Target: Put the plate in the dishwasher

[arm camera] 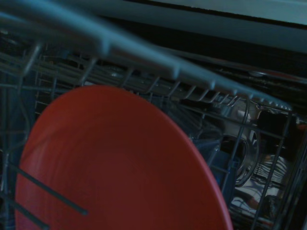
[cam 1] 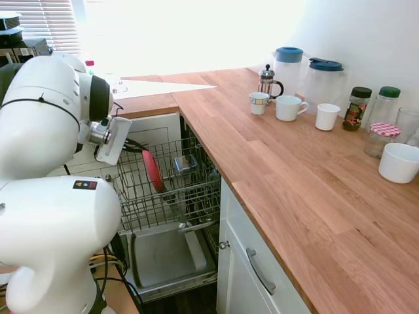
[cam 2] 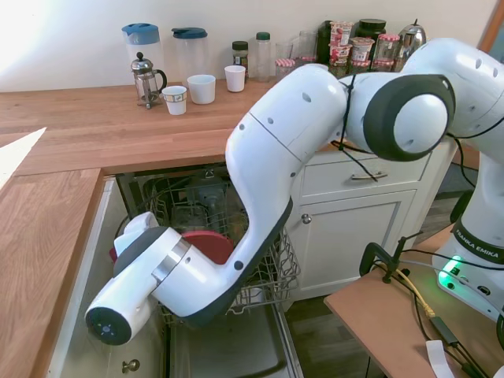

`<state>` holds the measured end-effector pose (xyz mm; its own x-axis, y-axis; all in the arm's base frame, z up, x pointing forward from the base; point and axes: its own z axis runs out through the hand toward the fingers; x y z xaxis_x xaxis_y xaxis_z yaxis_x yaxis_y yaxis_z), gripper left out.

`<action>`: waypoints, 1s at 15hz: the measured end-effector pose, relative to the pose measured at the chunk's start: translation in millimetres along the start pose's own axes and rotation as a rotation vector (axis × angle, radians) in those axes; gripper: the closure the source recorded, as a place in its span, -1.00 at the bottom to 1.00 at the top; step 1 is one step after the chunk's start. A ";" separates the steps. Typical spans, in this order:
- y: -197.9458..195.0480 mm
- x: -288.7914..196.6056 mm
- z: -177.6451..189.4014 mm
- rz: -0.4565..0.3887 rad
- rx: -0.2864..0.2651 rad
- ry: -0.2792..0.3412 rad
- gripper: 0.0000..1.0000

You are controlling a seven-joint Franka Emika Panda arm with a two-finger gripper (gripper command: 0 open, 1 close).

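The coral-red plate [cam 1: 153, 170] stands on edge among the tines of the dishwasher's pulled-out grey wire rack [cam 1: 196, 193], below the wooden counter. In the second exterior view only part of the plate [cam 2: 211, 244] shows, because my forearm is in front of it. It fills the lower left of the wrist view as a red disc [arm camera: 120, 167], with rack wires crossing in front of it. My gripper [cam 1: 136, 146] reaches into the rack from the left, right at the plate's upper edge. Whether it touches the plate is not visible.
The dishwasher door [cam 1: 163, 252] lies folded down with its grey inner panel facing up. White cabinets [cam 1: 252, 278] flank it. On the wooden counter [cam 1: 288, 170] stand mugs [cam 1: 288, 107], a French press [cam 1: 267, 81], two jugs, jars and a white bowl [cam 1: 399, 162].
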<state>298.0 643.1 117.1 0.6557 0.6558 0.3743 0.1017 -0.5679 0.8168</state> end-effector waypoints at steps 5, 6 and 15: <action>36.1 45.5 -10.3 0.019 0.048 -0.190 -1.00; 46.9 55.8 -11.7 0.021 0.060 -0.226 -1.00; 104.5 94.0 -11.1 0.024 0.117 -0.444 -1.00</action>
<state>362.0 650.9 242.5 0.9132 0.3800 0.1473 0.1500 -0.6494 0.7455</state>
